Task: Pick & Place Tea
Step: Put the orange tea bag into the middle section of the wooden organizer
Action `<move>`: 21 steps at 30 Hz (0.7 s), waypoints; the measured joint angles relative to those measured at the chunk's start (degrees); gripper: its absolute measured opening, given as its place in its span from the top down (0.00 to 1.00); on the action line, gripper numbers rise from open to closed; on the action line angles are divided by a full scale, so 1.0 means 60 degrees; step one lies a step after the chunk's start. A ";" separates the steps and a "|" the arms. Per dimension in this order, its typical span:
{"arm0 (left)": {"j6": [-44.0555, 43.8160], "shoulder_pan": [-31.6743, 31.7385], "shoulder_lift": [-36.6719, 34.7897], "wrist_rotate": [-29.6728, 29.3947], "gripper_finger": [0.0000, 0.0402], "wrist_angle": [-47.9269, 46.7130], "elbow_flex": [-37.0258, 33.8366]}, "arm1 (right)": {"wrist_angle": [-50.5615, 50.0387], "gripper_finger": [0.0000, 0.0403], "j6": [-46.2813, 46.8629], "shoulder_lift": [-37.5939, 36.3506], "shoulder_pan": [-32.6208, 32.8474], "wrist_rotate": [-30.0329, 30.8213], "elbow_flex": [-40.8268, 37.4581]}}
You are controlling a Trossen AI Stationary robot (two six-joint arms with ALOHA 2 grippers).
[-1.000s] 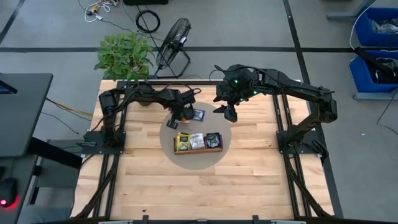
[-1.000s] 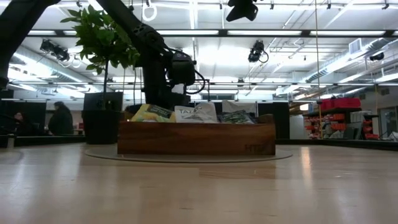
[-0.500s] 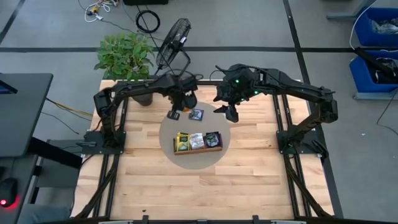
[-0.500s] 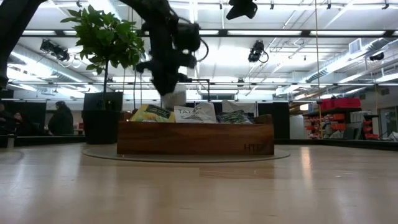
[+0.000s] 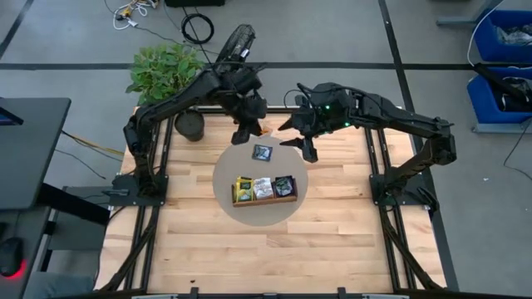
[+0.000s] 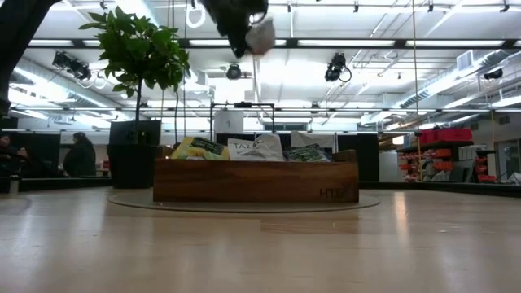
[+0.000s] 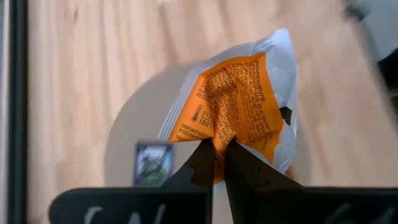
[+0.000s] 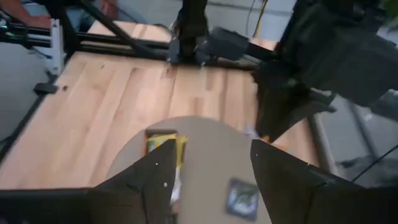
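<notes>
- We see the left gripper (image 7: 219, 149) pinched tight on an orange and white tea packet (image 7: 239, 109), its two fingertips meeting on the packet's crumpled lower edge.
- In the high view that left gripper (image 5: 248, 124) hangs raised over the far part of the table (image 5: 332, 232), just beyond the grey round mat (image 5: 224, 170); in the low view the packet (image 6: 260, 34) shows high above the tray.
- The right gripper (image 5: 309, 149) hovers near the mat's far right edge, holding nothing; in its own wrist view its fingers (image 8: 155, 171) stand well apart with mat and a dark blue packet showing between them.
- The two grippers are near each other but apart, with open mat between them.
- One dark blue packet (image 5: 262, 152) lies flat on the mat, between the grippers and the tray, touching neither.
- The brown wooden tray (image 5: 264, 199) sits on the near half of the mat; wide bare tabletop lies in front of it and to both sides.
- Its three compartments hold packets: yellow (image 5: 243, 190) on the left, white (image 5: 264, 188) in the middle, dark green (image 5: 284, 186) on the right.
- A potted plant (image 5: 166, 75) stands at the table's far left corner.
</notes>
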 joint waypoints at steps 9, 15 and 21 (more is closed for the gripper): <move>-0.0693 -0.0224 -0.0004 0.0967 0.94 -0.0220 0.0936 | 0.0592 0.47 -0.1278 -0.0051 0.0000 0.0010 0.0000; -0.0713 -0.0566 -0.0004 0.0984 0.95 -0.0271 0.0978 | 0.0784 0.47 -0.1327 -0.0051 -0.0037 -0.0326 0.0000; -0.0716 -0.0831 -0.0004 0.0983 0.94 -0.0191 0.0978 | 0.0836 0.47 -0.1313 -0.0047 -0.0040 -0.0428 0.0000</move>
